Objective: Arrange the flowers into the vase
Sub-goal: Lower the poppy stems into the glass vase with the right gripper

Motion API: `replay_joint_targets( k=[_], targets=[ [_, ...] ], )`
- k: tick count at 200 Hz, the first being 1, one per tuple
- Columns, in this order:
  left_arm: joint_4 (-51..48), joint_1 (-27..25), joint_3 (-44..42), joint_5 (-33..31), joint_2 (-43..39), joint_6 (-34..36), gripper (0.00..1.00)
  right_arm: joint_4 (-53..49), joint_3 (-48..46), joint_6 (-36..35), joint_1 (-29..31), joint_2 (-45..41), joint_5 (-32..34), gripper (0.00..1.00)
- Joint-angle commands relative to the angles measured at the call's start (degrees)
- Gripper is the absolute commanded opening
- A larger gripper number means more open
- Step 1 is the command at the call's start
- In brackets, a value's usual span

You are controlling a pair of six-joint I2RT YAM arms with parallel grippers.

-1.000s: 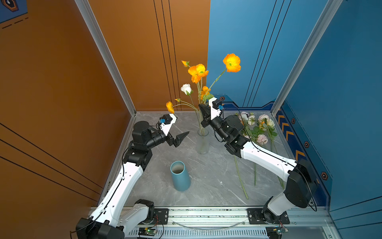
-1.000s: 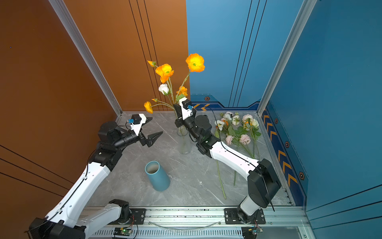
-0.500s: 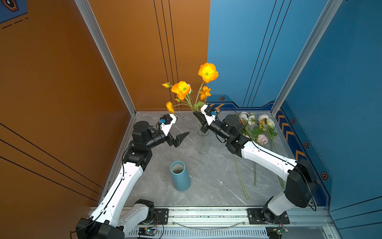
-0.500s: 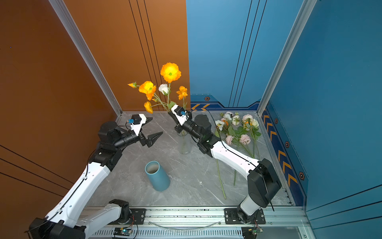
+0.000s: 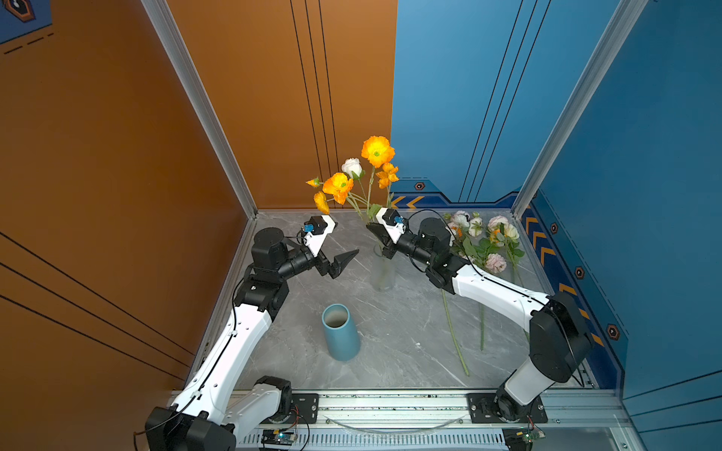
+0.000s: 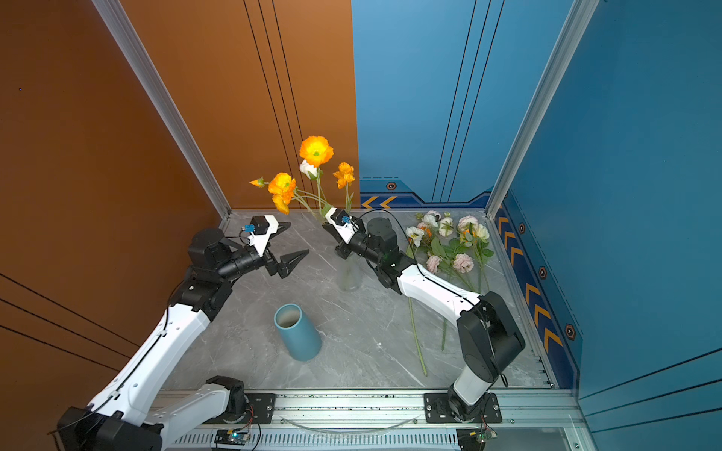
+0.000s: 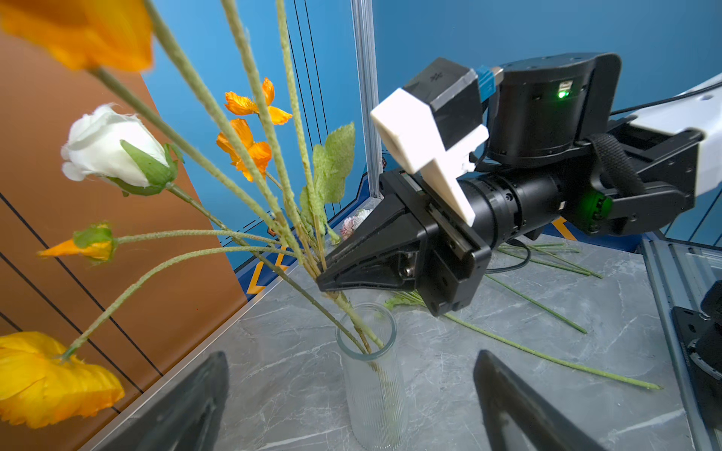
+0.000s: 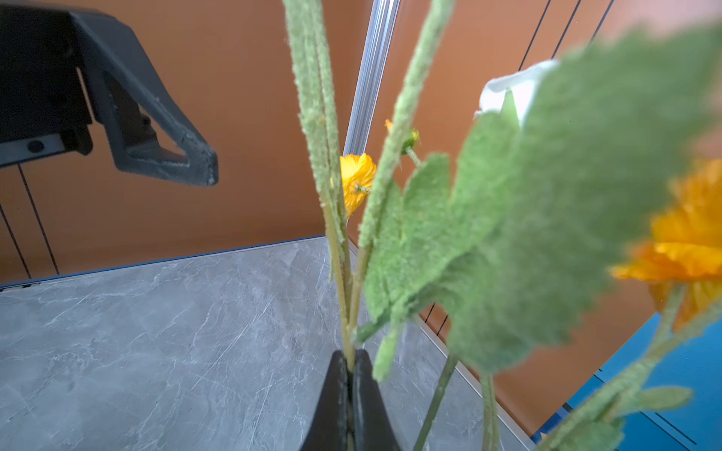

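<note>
Right claw point(image 7: 326, 278) clamped on the stems of a bunch of flowers point(image 5: 339, 186), gripping just above the mouth of the clear ribbed glass vase point(image 5: 383, 273). Stem ends are inside the vase. The blooms, orange poppies plus a white rosebud point(image 7: 105, 150), fan up and toward the left arm's side. Left claw point(image 6: 299, 238) fingers wide apart, holding nothing, hovering beside the vase, clear of the stems. Loose flowers point(image 5: 484, 242) with pink, white and cream heads lie flat on the desk point(image 5: 390, 343) on the right arm's side. A blue cylinder vase point(image 5: 340, 332) stands nearer the front rail, apart from the glass one.
</note>
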Motion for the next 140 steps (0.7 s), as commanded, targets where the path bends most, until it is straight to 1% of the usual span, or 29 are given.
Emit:
replay_joint_targets(
  k=[1, 79, 90, 104, 140],
  targets=[
    [1.28, 0.06, -0.61, 1.41, -0.09, -0.49, 0.98, -0.16, -1.77, 0.12, -0.31, 0.14, -1.99, 0.0],
    [1.31, -0.3, -0.69, 1.42, 0.34, -0.19, 0.98, 0.85, -6.03, 0.72, -0.21, -0.26, -1.11, 0.01],
    [1.24, -0.49, -0.77, 1.42, 0.4, -0.17, 0.98, 0.76, -6.16, 0.94, -0.21, -0.29, -0.85, 0.03],
    [1.32, -0.71, -0.82, 1.36, 0.47, -0.1, 0.98, 0.76, -6.42, 1.04, -0.26, -0.39, -0.59, 0.1],
    [1.3, -0.93, -0.8, 1.24, 0.52, -0.06, 0.98, 0.41, -6.89, 1.15, -0.31, -0.79, -0.04, 0.15]
  ],
)
